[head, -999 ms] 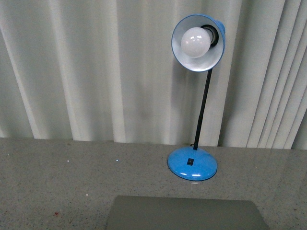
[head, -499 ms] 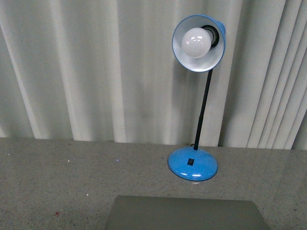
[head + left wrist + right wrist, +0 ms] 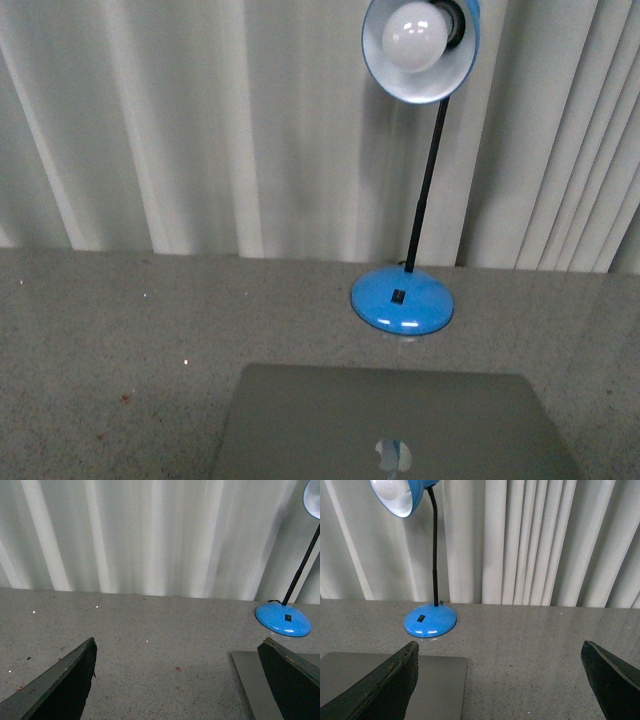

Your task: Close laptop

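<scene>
I see the laptop (image 3: 395,425) lid-up, flat on the table (image 3: 120,330), my left gripper (image 3: 180,680) spread wide beside it, right gripper (image 3: 500,680) wide above its corner, neither touching

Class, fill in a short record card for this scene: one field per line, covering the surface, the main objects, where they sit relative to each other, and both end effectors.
Surface: grey speckled table
Backdrop: pale pleated curtain
Laptop: grey lid facing the front camera, logo showing, at the near edge
Lamp: blue base behind the laptop, black stem, blue shade with white bulb, unlit
Left end effector: open, holding nothing, beside the laptop
Right end effector: open, holding nothing
Contact with laptop: none visible
</scene>
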Tool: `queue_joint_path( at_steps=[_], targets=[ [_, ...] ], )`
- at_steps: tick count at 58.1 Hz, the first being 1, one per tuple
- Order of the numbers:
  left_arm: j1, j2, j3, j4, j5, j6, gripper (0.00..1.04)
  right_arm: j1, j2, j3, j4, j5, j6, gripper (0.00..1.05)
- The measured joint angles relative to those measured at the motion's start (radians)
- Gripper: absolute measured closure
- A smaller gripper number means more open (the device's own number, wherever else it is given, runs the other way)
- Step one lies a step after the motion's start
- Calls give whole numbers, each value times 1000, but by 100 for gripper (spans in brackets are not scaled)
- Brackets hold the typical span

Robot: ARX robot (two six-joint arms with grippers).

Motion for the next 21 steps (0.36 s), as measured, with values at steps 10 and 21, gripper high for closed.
queue_joint_path(
  at_steps=[10, 21],
  targets=[
    [0, 0, 0, 0, 0, 0, 7, 0, 0, 0, 0, 0, 0, 7],
    [0, 0, 0, 0, 0, 0, 7, 0, 0, 0, 0, 0, 0, 7]
  ],
)
